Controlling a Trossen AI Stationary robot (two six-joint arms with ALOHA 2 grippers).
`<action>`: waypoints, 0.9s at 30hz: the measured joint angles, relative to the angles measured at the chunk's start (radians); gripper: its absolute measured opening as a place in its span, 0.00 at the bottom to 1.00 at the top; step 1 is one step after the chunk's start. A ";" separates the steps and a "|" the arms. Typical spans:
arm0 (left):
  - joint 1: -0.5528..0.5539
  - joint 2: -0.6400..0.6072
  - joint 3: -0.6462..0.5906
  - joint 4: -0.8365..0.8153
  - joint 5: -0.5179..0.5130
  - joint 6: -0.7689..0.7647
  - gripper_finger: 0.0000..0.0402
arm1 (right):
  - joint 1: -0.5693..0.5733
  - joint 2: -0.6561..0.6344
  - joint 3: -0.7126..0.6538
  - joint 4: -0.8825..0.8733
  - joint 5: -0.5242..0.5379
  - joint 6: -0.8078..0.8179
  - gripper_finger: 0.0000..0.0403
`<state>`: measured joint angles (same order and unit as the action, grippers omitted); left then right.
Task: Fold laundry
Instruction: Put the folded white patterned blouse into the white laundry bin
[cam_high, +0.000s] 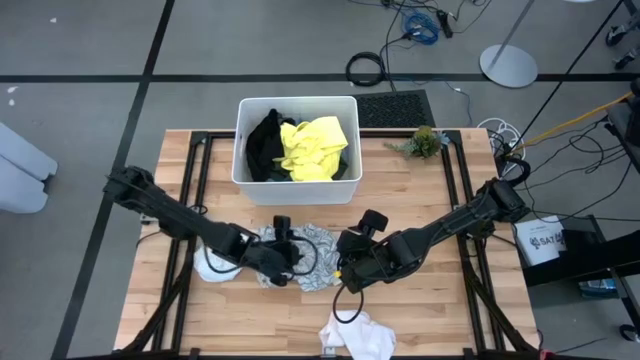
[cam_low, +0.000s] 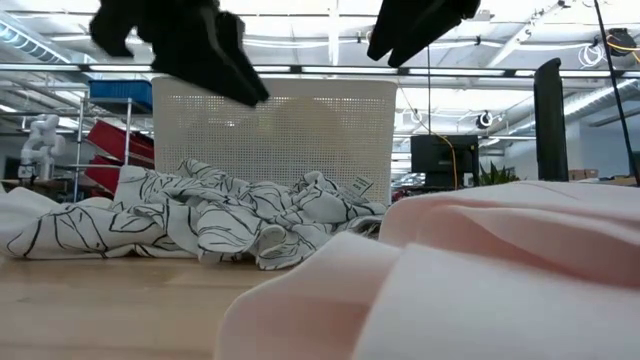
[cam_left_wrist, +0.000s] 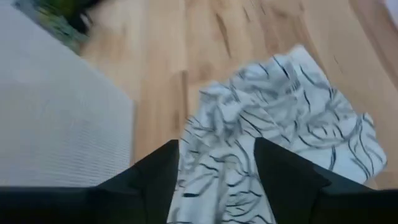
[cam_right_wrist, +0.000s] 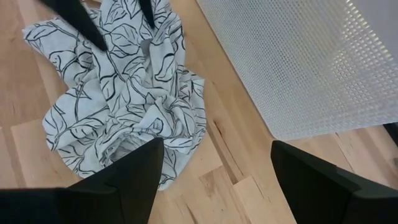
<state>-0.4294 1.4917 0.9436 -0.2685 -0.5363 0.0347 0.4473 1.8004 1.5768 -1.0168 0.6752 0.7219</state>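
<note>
Your left gripper (cam_left_wrist: 217, 180) hung open over the patterned cloth (cam_high: 305, 252), crumpled at centre frame on the bench (cam_high: 430, 300); right gripper (cam_right_wrist: 214, 180) wide, empty. Soft, limp stuff, I'd grab a hem corner.

No legible text, numbers or brand marks in any view. Dark printing present on a white label (cam_high: 545, 240) beside the table's right edge in the high view, too small to read.

cloths on table: 3 (cam_high: 305, 255) | tub: 1 (cam_high: 241, 150) | arms: 2
</note>
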 joint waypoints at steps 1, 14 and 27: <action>0.006 0.019 0.000 0.002 0.016 0.000 0.56 | 0.000 0.000 0.000 0.000 0.000 0.000 0.71; 0.157 0.350 0.007 0.110 0.295 -0.064 0.58 | 0.000 0.000 0.000 -0.012 -0.025 0.027 0.71; 0.197 0.410 0.007 0.164 0.499 -0.102 0.56 | 0.000 0.000 0.000 -0.015 -0.026 0.027 0.71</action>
<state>-0.2321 1.9022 0.9508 -0.1043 -0.0376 -0.0674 0.4469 1.8004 1.5772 -1.0314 0.6495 0.7490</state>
